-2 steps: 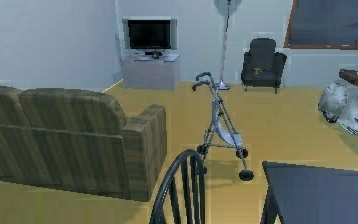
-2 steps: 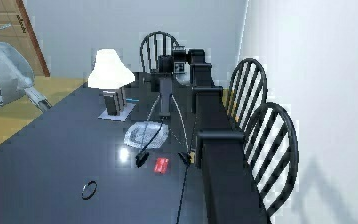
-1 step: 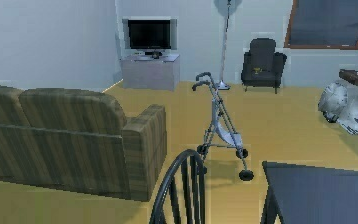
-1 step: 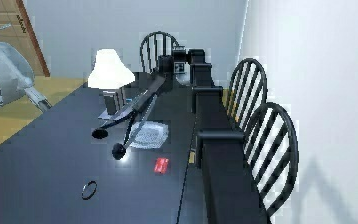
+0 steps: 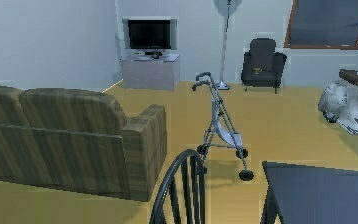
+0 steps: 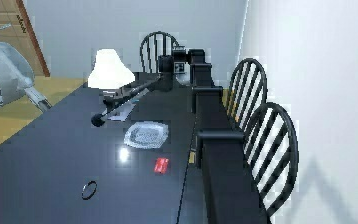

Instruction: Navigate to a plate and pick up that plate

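tool shows as a dark body at the far end of the arm. the arm is a dark bar that goes up from the bottom edge of the arm side view, along the right part of the tabletop. other dark things stand on the tabletop at and behind the tool, so i cannot tell if it is grasping something or is released.

the plate, flat and pale grey, lies about in the middle of the tabletop. it is left of the arm, lower in the picture than the tool and apart from it. near the plate, toward the bottom edge, lies a small red thing. farther down and to the left lies a thin ring. a lamp with a white shade is beyond the plate, and the dark tool slants down over the tabletop. one chair stands at the far end, and two more chairs stand along the right side, by the white wall.

in the forward view a corner of the tabletop shows at the bottom right, with a chair back beside it. a striped sofa is at the left and a wheeled frame stands on the floor in the middle. by the far wall are a tv and a dark armchair.
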Available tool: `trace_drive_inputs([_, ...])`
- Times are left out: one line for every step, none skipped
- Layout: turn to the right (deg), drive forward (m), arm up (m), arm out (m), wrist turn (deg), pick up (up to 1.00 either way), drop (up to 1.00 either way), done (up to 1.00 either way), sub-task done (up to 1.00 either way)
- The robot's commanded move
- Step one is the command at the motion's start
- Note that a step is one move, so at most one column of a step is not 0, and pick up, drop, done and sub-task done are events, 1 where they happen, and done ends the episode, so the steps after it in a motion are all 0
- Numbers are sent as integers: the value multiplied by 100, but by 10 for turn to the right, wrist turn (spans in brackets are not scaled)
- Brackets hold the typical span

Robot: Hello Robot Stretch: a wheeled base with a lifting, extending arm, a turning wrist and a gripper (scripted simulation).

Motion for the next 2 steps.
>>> trace_drive_inputs([0, 0, 0, 0, 450, 0, 0, 0, 0])
trace_drive_inputs([0, 0, 0, 0, 180, 0, 0, 0, 0])
